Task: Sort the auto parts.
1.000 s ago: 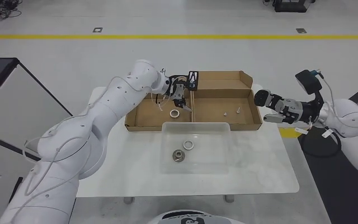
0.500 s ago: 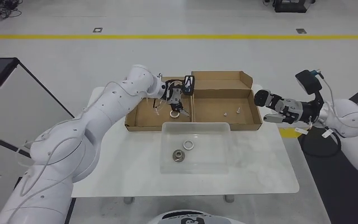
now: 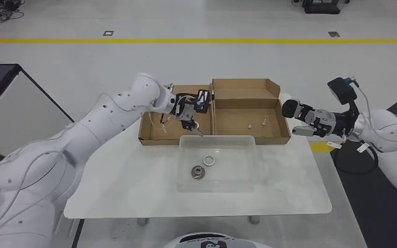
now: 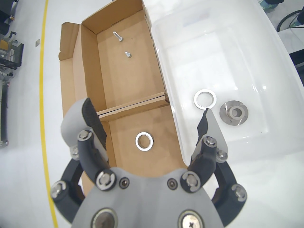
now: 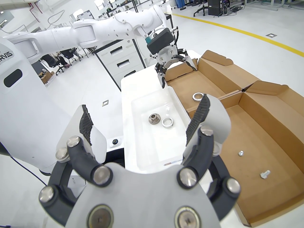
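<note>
— How is the left arm being held?
— It is being held out over the left end of the table (image 3: 291,186), bent at the elbow. The left gripper (image 4: 146,106) is being pointed down over the left compartment of the cardboard box (image 3: 245,84), close to the wall that adjoins the clear tray (image 3: 217,139). Its fingers are being kept spread wide, and nothing is being gripped.
— Where is the ring being seen?
— A metal ring (image 4: 144,141) is lying flat on the floor of that left compartment. It is below the gap between the fingers and is being touched by neither.
— And the other parts?
— Two bolts (image 4: 128,54) are lying near each other in the right compartment. In the tray a second ring (image 3: 210,160) and a flanged hub (image 3: 197,172) are lying just beside each other.
— How is the right arm being held?
— It is being held off the right end of the table. The right gripper (image 5: 145,104) is being aimed towards the box's right end, apart from it. Its fingers are being kept parted too, with nothing between them.
</note>
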